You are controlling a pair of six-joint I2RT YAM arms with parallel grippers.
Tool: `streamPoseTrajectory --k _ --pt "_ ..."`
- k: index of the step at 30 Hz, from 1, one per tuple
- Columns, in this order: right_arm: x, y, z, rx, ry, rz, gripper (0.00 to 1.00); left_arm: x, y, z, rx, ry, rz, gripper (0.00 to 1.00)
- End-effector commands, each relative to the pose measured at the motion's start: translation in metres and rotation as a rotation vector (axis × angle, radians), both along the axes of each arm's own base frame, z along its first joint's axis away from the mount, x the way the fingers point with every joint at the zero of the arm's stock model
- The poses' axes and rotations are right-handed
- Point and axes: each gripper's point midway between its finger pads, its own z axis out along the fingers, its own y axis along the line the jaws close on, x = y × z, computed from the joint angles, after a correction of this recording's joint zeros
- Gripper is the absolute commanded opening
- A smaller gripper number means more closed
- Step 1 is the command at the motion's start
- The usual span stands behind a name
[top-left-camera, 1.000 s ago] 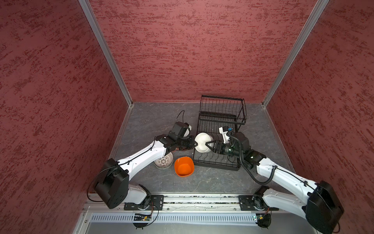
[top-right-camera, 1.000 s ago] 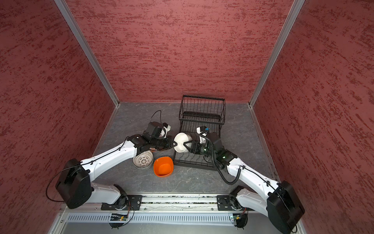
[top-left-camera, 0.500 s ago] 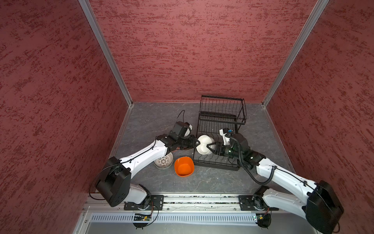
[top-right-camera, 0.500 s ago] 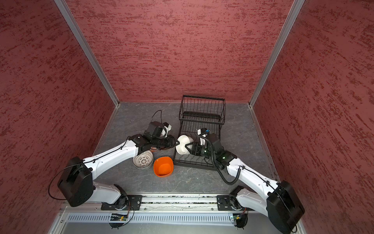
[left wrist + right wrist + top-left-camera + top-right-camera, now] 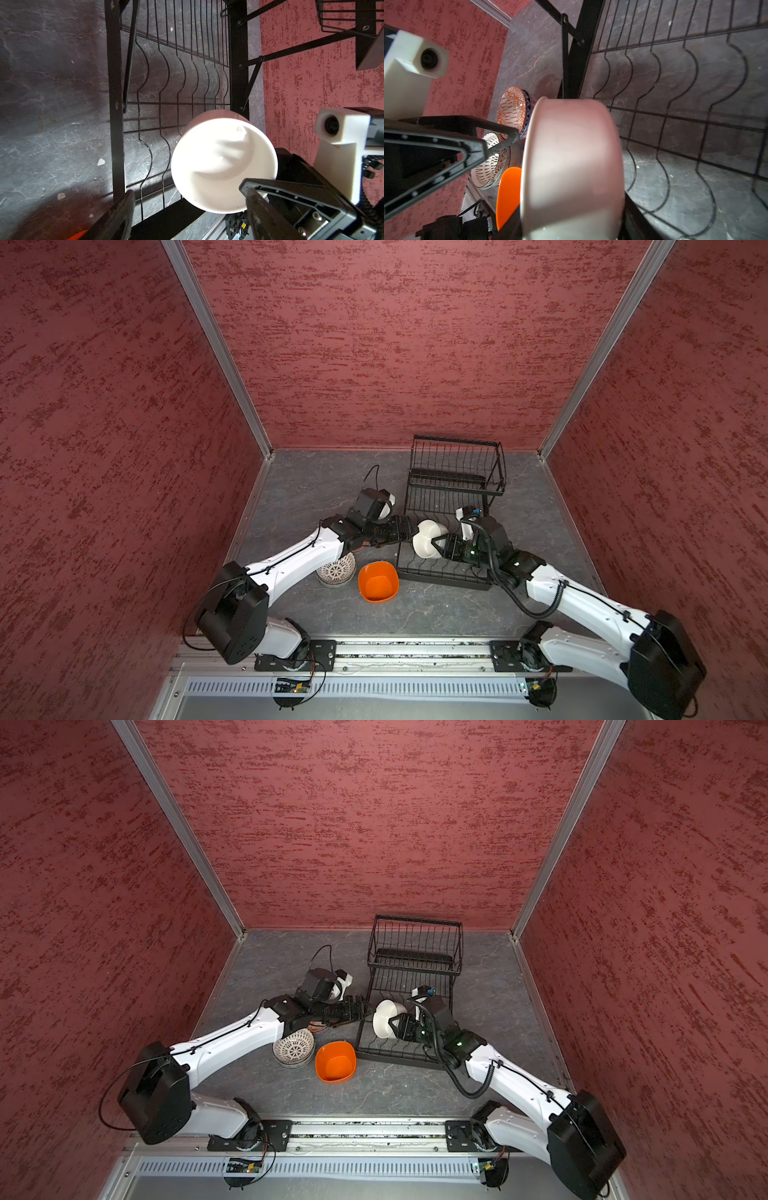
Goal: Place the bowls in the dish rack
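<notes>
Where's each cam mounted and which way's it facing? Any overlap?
Top views: high over the front rail, facing down toward the back wall; left arm, right arm show.
Left wrist: on left arm, facing past open left gripper at white bowl, dish rack.
Right wrist: on right arm, facing past right gripper, shut on white bowl, at orange bowl, patterned bowls.
Shared: white bowl in all; left wrist sees right wrist camera, right wrist sees left wrist camera.

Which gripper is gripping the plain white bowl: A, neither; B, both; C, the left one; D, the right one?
D: the right gripper pinches the rim of the white bowl, while the jaws of the left gripper stand wide open.
</notes>
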Motion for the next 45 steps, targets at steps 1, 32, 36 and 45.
streamPoseTrajectory --k 1,32,36,45 --pt "0.016 -0.006 0.022 -0.036 -0.087 -0.054 0.32 0.001 0.005 0.03 0.009 -0.103 0.001 0.93" --pt "0.081 -0.062 0.027 -0.93 -0.289 -0.22 0.3 -0.033 0.117 0.061 0.164 -0.263 0.233 1.0" --pt "0.09 -0.064 0.026 -1.039 -0.322 -0.222 0.3 -0.034 0.122 0.062 0.165 -0.265 0.244 1.0" --pt "0.104 -0.054 0.021 -1.21 -0.42 -0.169 0.32 -0.034 0.125 0.055 0.156 -0.244 0.246 1.0"
